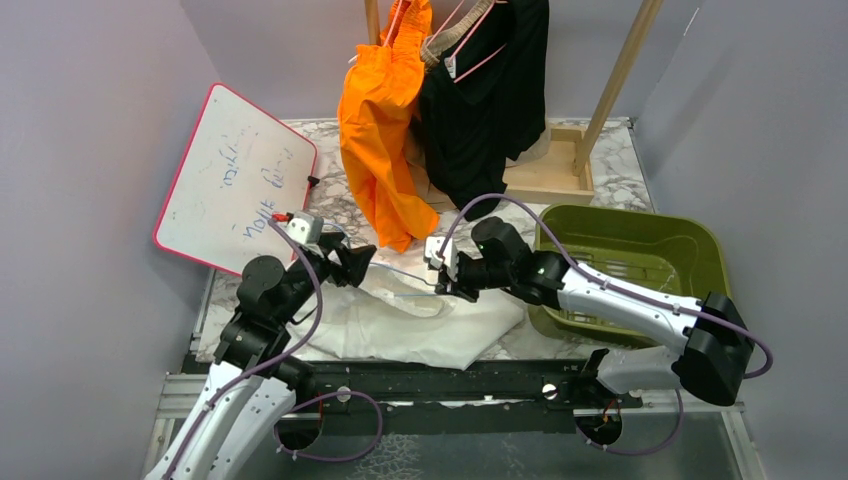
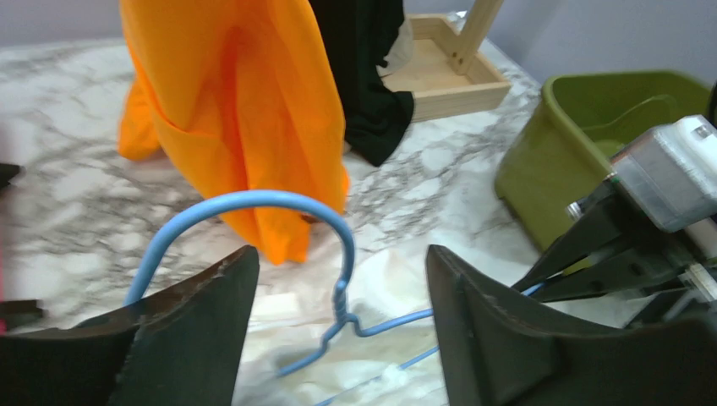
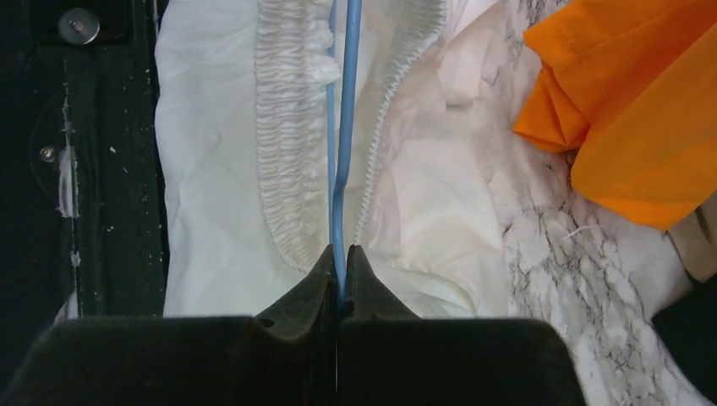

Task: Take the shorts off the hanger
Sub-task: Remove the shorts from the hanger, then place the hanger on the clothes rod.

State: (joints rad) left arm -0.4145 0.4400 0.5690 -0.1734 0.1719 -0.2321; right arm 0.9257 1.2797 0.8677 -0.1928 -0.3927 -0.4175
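The white shorts [image 1: 420,322] lie crumpled on the marble table [image 1: 620,175], just in front of both arms' bases, with a blue wire hanger [image 2: 254,197] lying over them. In my right wrist camera the hanger's wire runs straight up the frame between the two gathered edges of the elastic waist.

The right gripper [image 3: 341,254] is clenched on that wire, fingertips pressed together with the blue line pinched between them. From overhead, the right arm reaches in low from the right side, forearm stretched leftward across the near edge of the green bin [image 1: 690,245], wrist close above the white fabric.

The left gripper [image 2: 340,258] is spread wide. Its wrist camera shows the hanger's hook and twisted neck in the gap between the two dark fingers [image 2: 203,321]; I cannot tell whether either finger touches the wire. Overhead, the left arm is bent at the elbow and points right, its tip facing the right gripper across the shorts.

Only the top view gives me the whiteboard [image 1: 235,180] leaning at the left wall. The orange shorts [image 1: 385,130] and black shorts [image 1: 490,90] hang from the wooden rack [image 1: 550,170] behind, hems down near the table.
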